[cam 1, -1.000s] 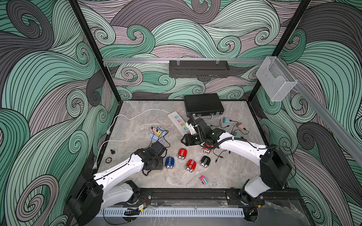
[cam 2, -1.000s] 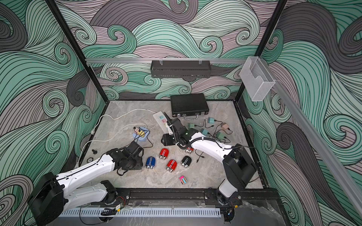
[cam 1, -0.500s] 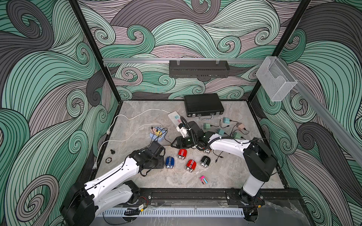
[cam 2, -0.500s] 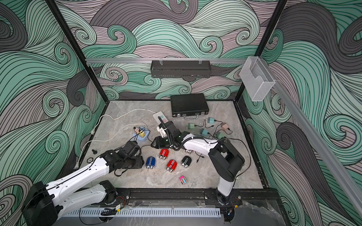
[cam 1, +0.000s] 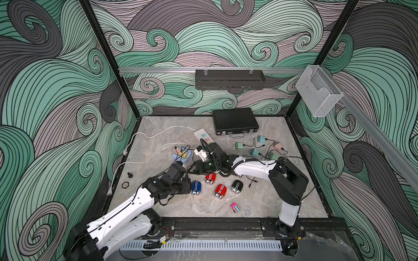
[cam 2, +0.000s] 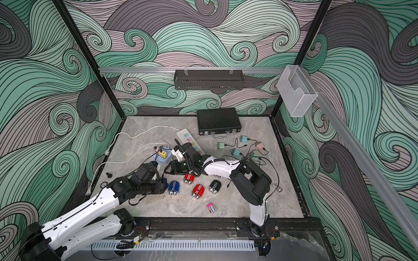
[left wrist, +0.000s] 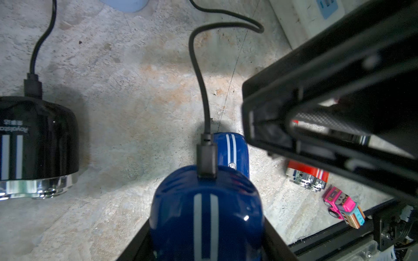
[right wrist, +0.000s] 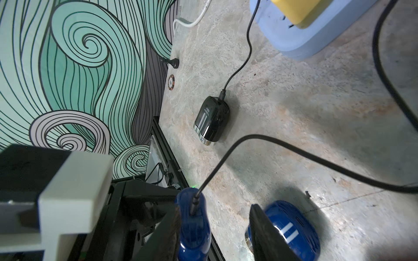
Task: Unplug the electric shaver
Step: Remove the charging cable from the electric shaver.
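Observation:
A blue electric shaver with two white stripes sits between the fingers of my left gripper, which is shut on it. A black cable plug is seated in its end. In a top view only a bit of this shaver shows beside the left gripper. My right gripper is open. The plugged end of the shaver stands ahead of its fingertips, nearer to one finger than to the other. In a top view the right gripper hangs just behind the left gripper.
A second blue shaver, two red ones and a black one lie nearby. Another black shaver lies plugged in. A blue hub with a yellow adapter, a white power strip, a black case, chargers and a pink toy car surround them.
My right arm has swung to the left, bringing its gripper up to the left gripper and the shaver's plug end. The left gripper keeps its hold on the blue shaver.

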Controlling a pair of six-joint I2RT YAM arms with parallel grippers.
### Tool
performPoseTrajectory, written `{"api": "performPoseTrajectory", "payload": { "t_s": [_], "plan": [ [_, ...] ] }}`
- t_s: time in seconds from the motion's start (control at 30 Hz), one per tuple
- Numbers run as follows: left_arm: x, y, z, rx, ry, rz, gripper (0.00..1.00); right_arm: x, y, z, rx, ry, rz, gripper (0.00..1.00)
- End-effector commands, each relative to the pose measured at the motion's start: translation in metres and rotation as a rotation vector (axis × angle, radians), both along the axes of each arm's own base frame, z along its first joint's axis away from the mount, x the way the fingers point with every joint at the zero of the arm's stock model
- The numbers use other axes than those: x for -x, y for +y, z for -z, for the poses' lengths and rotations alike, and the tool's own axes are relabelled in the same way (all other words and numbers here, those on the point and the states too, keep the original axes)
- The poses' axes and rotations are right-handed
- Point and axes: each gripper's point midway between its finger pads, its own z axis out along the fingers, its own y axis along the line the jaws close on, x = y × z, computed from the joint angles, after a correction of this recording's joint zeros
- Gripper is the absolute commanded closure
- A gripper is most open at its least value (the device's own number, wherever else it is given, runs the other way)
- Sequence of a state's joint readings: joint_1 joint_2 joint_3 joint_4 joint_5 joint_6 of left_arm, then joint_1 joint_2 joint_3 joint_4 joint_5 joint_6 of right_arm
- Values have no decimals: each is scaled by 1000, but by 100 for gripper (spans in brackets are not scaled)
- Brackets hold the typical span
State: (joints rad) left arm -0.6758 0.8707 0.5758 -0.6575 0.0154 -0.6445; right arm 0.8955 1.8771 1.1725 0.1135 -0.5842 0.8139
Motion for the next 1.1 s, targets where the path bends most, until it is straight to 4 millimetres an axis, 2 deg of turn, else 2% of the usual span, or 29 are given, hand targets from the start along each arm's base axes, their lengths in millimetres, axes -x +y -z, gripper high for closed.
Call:
{"api": "performPoseTrajectory", "payload": {
  "t_s": [0.0,0.27,0.5,0.83,1.07],
  "plan": [
    [-2,-8,-9,48,-34,29,89,-4,14,-10,-58,14,-1,51],
    [-2,-10,-13,70,-50,31,89,-3,24,-3,-79,58,-10,54],
    [-2,-11,-13,77,-56,31,89,5,33,0,-97,80,-38,65],
    [-4,-7,-16,70,-75,10,89,11,31,1,-109,95,-47,75],
    [-6,-5,-18,66,-85,0,89,17,31,5,-108,106,-61,75]
  ]
}}
